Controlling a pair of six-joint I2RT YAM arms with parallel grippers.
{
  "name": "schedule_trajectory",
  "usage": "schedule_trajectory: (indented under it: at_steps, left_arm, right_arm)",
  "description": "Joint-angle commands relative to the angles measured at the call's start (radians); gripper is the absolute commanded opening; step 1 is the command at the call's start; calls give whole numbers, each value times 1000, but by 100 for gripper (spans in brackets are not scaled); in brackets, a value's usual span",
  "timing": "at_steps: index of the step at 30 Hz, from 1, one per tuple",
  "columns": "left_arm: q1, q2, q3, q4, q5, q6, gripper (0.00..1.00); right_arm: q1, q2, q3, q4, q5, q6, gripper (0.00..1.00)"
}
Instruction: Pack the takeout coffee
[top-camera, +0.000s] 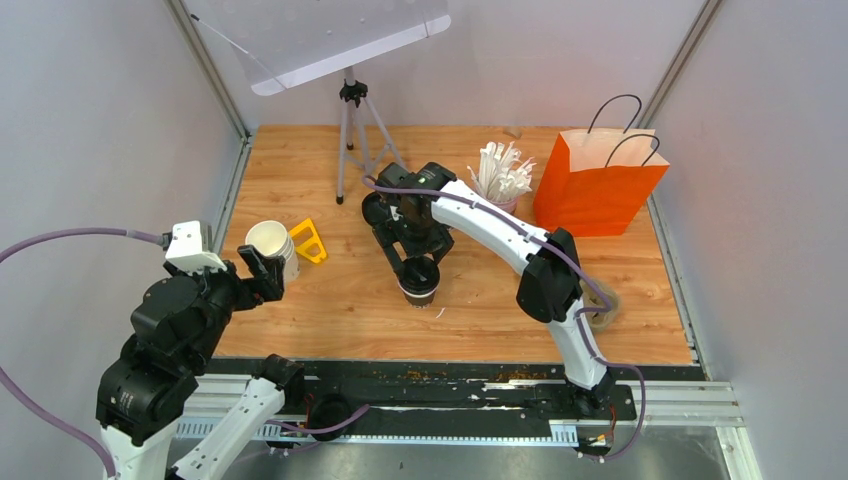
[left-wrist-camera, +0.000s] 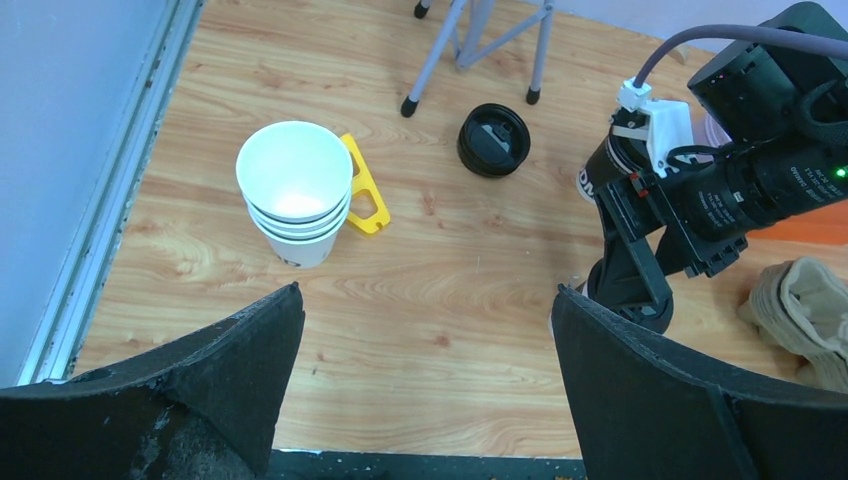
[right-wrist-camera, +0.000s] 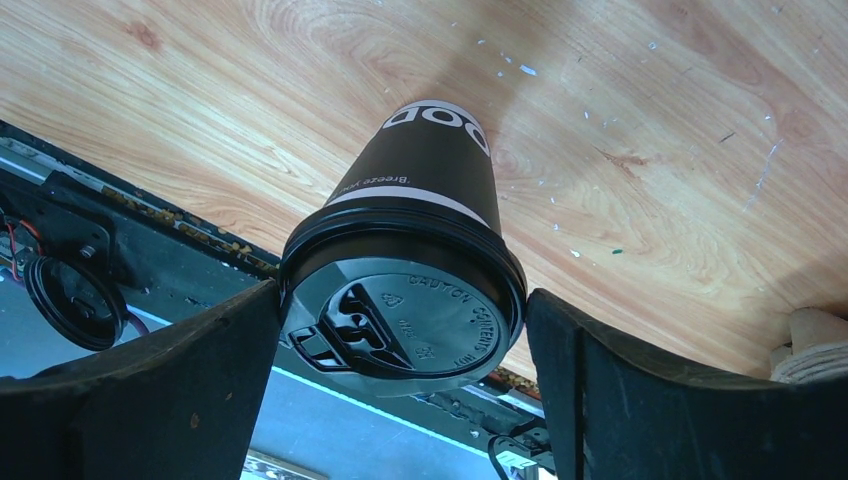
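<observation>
- both sets of jaws read wide open on my screens, and the right set has the cup's black lid between its fingers.
- on the right wrist feed i see the right gripper (right-wrist-camera: 402, 295) straddling the lidded cup (right-wrist-camera: 432, 170), one finger on each side of its black lid (right-wrist-camera: 420, 335). the finger on the right of that feed is right against the rim. the other is just beside it, and i cannot tell whether it touches.
- that cup has a dark wall with a white band and stands upright on the wooden table (top-camera: 330, 310), near the middle and toward the near edge.
- the left gripper (left-wrist-camera: 427, 300) hangs over bare wood at the left side with nothing between its fingers.
- just ahead of it sits a stack of white cups (left-wrist-camera: 295, 185), unlidded, with a yellow plastic piece (left-wrist-camera: 365, 195) just beside it.
- a loose black lid (left-wrist-camera: 493, 140) lies flat by the feet of the tripod (top-camera: 350, 140).
- an orange paper bag (top-camera: 598, 185) stands upright at the far right, with the cup of straws (top-camera: 500, 172) just beside it.
- the pulp tray (top-camera: 605, 305) lies at the right edge, well apart from the lidded cup.
</observation>
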Motion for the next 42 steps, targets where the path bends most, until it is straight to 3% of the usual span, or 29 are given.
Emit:
schedule_trajectory:
  at_steps: [1, 10, 15, 22, 25, 29, 34, 36, 42]
  left_arm:
    - [-7, 1, -2, 31, -13, 21, 100]
    - [-7, 14, -18, 25, 8, 19, 100]
    - [-7, 48, -16, -4, 17, -9, 100]
    - [-7, 127, -55, 18, 202, -42, 100]
    - [-7, 178, -109, 48, 305, -84, 98]
    - [-7, 214, -221, 196, 459, -193, 88]
    - [-7, 258, -359, 388, 594, -311, 82]
    - [-7, 282, -403, 430, 615, -330, 82]
    - [-9, 383, -451, 522, 658, -364, 81]
  right_arm:
    - [-4, -15, 7, 4, -5, -1, 92]
    - [-10, -43, 27, -3, -18, 2, 100]
    - [-17, -98, 30, -2, -7, 17, 98]
    - [-46, -245, -99, 81, -37, 36, 93]
    - [-62, -316, -222, 185, -68, 23, 83]
    - [-101, -386, -352, 327, -134, 12, 46]
    - [-168, -439, -490, 470, -257, 39, 16]
    - [-188, -441, -531, 515, -319, 51, 11]
    - [-198, -426, -553, 544, -349, 35, 12]
